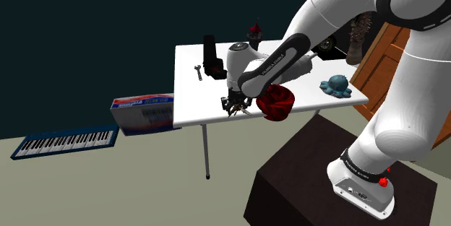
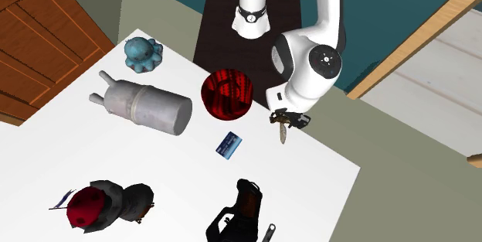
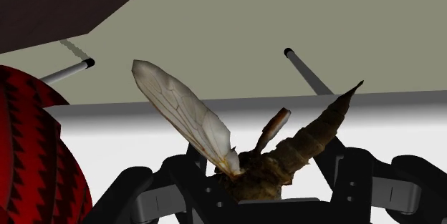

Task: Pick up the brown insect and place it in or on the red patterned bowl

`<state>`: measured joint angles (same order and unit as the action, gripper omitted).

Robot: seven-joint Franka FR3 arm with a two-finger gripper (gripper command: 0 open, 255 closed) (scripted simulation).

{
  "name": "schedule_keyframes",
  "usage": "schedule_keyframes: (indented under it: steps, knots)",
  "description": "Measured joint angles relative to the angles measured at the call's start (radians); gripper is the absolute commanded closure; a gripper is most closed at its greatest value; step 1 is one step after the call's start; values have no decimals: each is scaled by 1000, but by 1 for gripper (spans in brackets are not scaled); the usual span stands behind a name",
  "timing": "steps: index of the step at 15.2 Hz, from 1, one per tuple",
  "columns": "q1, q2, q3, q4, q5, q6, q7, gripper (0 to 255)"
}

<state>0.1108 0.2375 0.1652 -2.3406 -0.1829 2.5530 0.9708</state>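
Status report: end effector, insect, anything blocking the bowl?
End effector shut on brown insect. Insect beside red patterned bowl, not in it. Nothing between them.

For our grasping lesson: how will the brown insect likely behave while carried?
Probably light: the brown insect is slim, with a thin wing. Likely fragile, since wing and tapered tail stick out past the gripper. It may pivot, being clasped only at its body.

White table carries blue octopus toy, grey canister, small blue card, black device; keyboard on floor.
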Motion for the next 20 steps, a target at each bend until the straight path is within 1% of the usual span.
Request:
schedule_keyframes:
  steps: [9, 20]
  knots:
    - [-1, -6, 1, -1, 3, -6, -3, 255]
    - [-10, -125, 19, 15, 58, -135, -46, 255]
